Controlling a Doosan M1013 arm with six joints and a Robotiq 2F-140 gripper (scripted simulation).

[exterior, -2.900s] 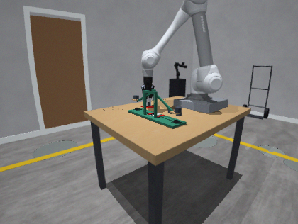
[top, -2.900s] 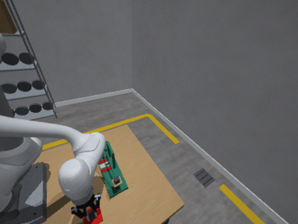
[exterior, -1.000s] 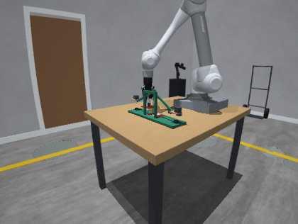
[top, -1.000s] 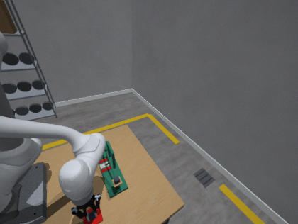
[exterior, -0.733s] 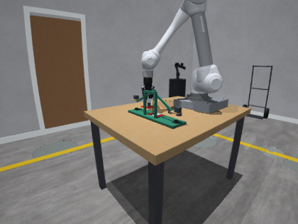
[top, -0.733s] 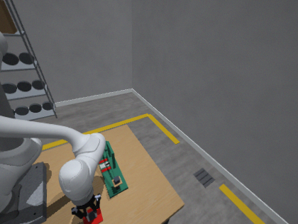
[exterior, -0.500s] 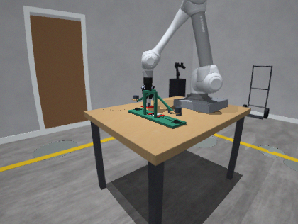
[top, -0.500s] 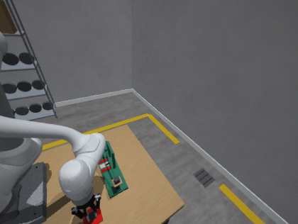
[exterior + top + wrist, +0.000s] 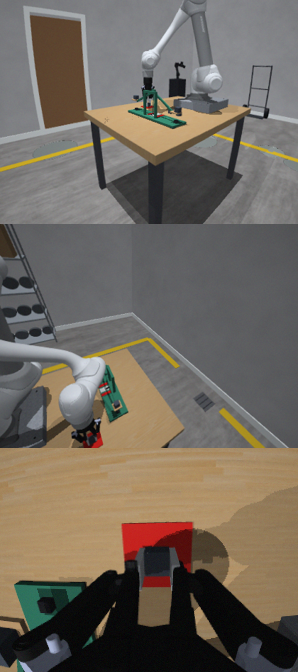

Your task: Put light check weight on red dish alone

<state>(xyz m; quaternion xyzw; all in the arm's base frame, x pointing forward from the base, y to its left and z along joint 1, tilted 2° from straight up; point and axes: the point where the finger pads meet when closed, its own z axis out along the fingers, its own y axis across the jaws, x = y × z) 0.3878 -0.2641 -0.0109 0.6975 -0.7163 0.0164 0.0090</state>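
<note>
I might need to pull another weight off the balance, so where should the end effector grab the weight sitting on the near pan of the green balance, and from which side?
Grip the weight across two opposite side faces, coming straight down from above. It is a small blocky piece sitting upright on the pan at the end of the green balance, with open space overhead. The end effector already holds another weight over the red dish.

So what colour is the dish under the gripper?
Red. The dish shows best in the wrist view, below the gripper and the grey weight it holds.
</note>
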